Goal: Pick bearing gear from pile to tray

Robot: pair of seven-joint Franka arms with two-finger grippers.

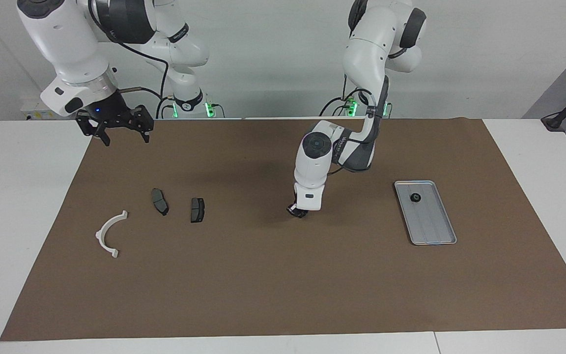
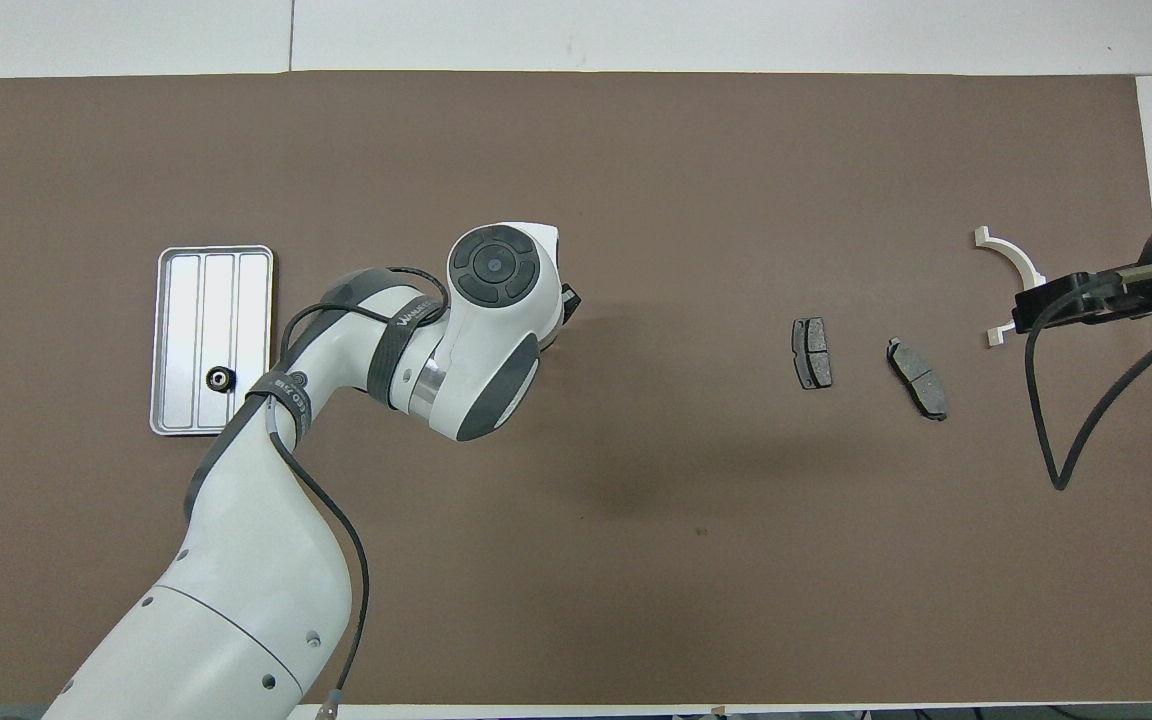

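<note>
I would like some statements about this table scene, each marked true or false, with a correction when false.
1. The tray already holds one small black round part. True.
2. The left gripper is raised over the tray. False: it is low at the brown mat's middle, shut.
3. The right gripper holds the white half-ring bracket. False: it is open and holds nothing; the bracket lies on the mat.
4. Two dark brake-pad plates lie beside each other on the mat. True.
</note>
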